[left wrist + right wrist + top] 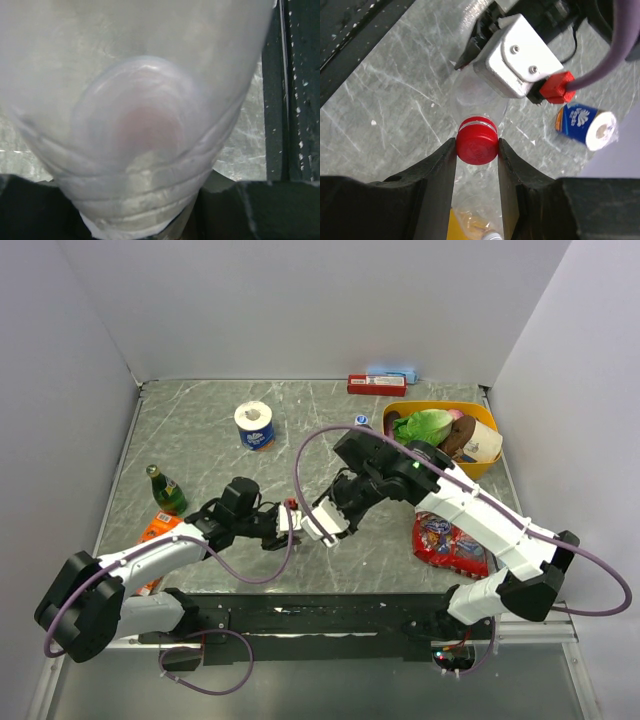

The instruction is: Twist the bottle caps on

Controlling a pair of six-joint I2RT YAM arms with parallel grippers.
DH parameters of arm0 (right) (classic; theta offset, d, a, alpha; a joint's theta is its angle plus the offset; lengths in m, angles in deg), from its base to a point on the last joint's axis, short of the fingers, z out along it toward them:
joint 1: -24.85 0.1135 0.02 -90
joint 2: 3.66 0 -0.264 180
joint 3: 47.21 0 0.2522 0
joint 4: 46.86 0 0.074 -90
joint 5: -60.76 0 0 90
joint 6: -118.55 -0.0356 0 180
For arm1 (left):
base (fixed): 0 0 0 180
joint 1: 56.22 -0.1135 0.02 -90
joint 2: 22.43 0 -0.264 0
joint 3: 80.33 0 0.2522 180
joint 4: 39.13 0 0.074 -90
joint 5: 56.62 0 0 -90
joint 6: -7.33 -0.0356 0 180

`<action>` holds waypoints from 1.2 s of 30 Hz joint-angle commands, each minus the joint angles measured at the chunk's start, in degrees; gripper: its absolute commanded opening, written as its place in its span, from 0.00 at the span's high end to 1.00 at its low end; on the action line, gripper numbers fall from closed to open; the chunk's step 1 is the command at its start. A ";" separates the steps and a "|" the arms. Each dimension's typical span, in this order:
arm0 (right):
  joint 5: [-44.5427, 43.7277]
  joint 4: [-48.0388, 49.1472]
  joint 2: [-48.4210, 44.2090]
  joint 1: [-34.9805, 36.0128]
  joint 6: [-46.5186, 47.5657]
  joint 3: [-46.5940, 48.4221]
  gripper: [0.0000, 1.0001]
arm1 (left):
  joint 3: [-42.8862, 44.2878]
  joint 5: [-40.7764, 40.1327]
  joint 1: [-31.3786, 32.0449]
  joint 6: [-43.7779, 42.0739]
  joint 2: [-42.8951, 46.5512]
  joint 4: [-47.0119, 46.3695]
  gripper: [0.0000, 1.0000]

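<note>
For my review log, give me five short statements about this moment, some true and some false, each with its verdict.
1. The right claw grips the red cap. True.
2. The left claw is empty. False: it is shut on the clear bottle.
3. A tissue roll stands towards the back of the table. True.
4. The yellow bowl is empty. False: it holds lettuce and other food.
5. The green bottle stands beside the yellow bowl. False: it stands across the table, on the left side.

We can read no words or numbers anywhere. The paper roll's blue wrapper (576,120) bears a white emblem, and the red snack bag's (452,543) print is too small to read.
</note>
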 commanded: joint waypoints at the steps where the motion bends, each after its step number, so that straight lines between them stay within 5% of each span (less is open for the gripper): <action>1: 1.93 4.15 1.75 -1.31 -8.89 -0.02 0.74 | 0.64 3.60 0.19 4.88 2.81 -11.03 0.99; 11: 7.20 -0.32 12.89 -5.36 -31.19 15.51 0.75 | -2.52 -3.15 0.89 14.72 3.87 -22.71 0.99; 20: 6.69 -5.86 24.42 -6.59 -51.51 30.99 0.80 | -2.00 -27.85 4.05 25.00 0.89 -34.76 0.99; 25: -3.41 -6.74 29.35 -6.85 -65.29 35.76 0.82 | -0.68 -34.36 5.37 29.05 -0.26 -33.89 0.99; 36: -8.00 -6.39 29.62 -6.94 -68.14 36.36 0.77 | -1.38 -34.72 6.60 32.92 -1.40 -30.82 0.99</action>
